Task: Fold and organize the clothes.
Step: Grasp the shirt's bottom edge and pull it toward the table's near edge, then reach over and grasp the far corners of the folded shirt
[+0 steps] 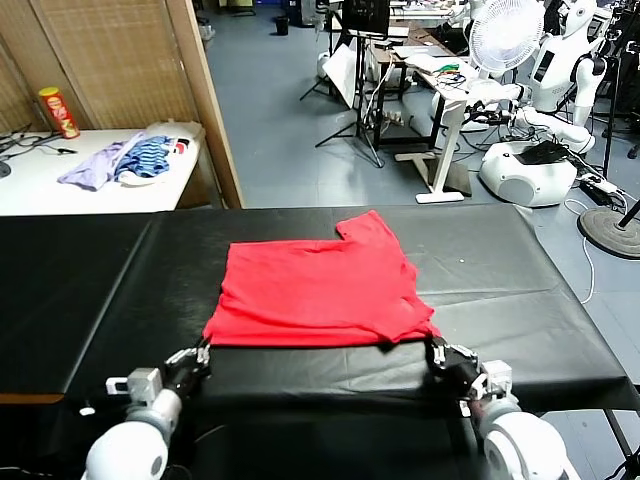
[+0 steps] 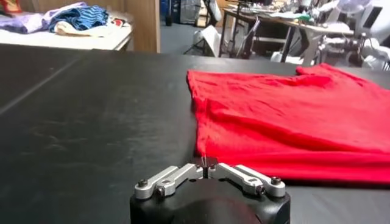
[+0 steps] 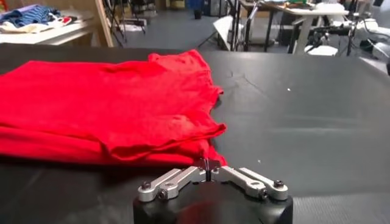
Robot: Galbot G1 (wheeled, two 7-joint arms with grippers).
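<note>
Left hand [image 1: 203, 352], right hand [image 1: 436, 350] pinch red T-shirt [image 1: 318, 290] corners (near edge).

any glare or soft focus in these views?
Head view: overhead light leaves a dull sheen on the black table; shirt evenly lit. Left wrist view: grey glare streaks on the table, background soft. Right wrist view: shirt folds cast small shadows, far room blurry.

T-shirt [image 1: 315, 290] on table [image 1: 520, 290]
</note>
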